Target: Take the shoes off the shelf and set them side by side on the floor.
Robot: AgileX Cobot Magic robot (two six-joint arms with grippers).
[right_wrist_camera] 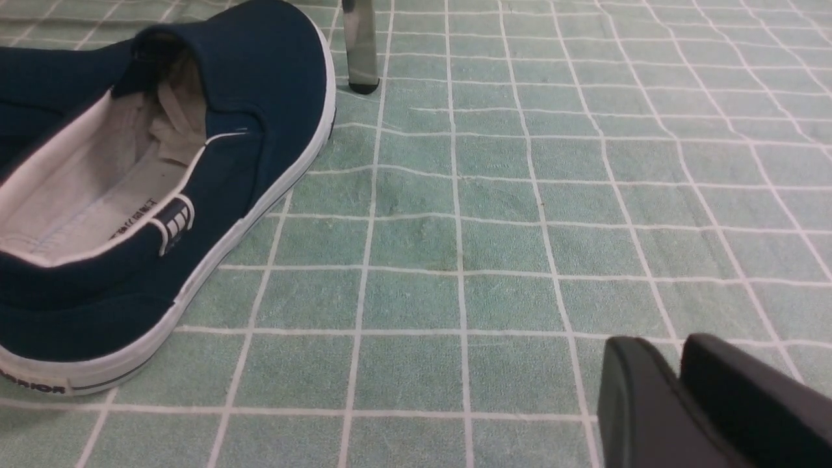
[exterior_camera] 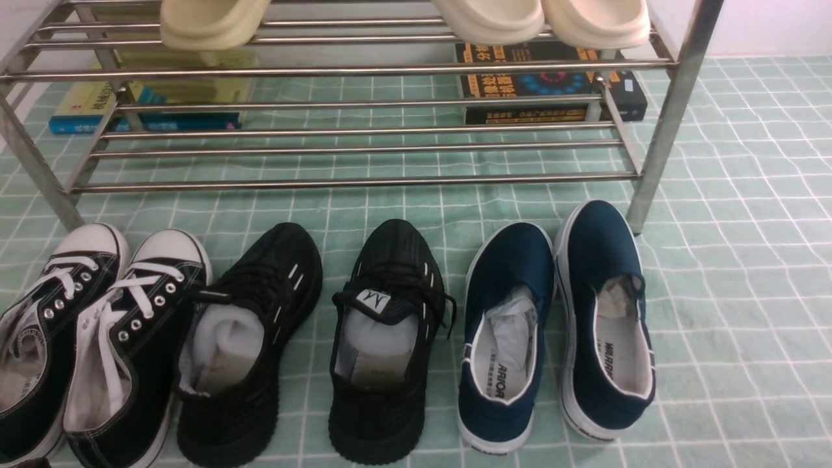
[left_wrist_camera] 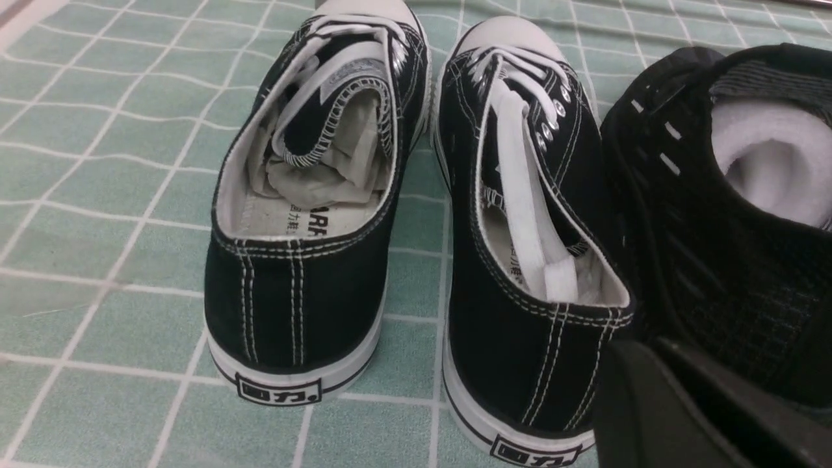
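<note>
Floor: pale green mat with a white grid (exterior_camera: 728,273), spread under everything.
Shelf: low silver steel-rod rack (exterior_camera: 364,130) at 12 o'clock; cream slippers (exterior_camera: 494,19) on its upper tier, books (exterior_camera: 552,84) beneath it.
Shoes: pair of all-black knit lace-up sneakers (exterior_camera: 312,338) on the floor at 6 o'clock, side by side with toes toward the rack.
Neighbours: black canvas sneakers with white toe caps (exterior_camera: 91,325) at 8 o'clock; navy slip-ons with white soles (exterior_camera: 552,318) at 4 o'clock.
Left gripper: black fingers (left_wrist_camera: 676,416) low beside the sneakers; nearly closed.
Right gripper: (right_wrist_camera: 676,396) two black fingers partly open, gripping nothing.
</note>
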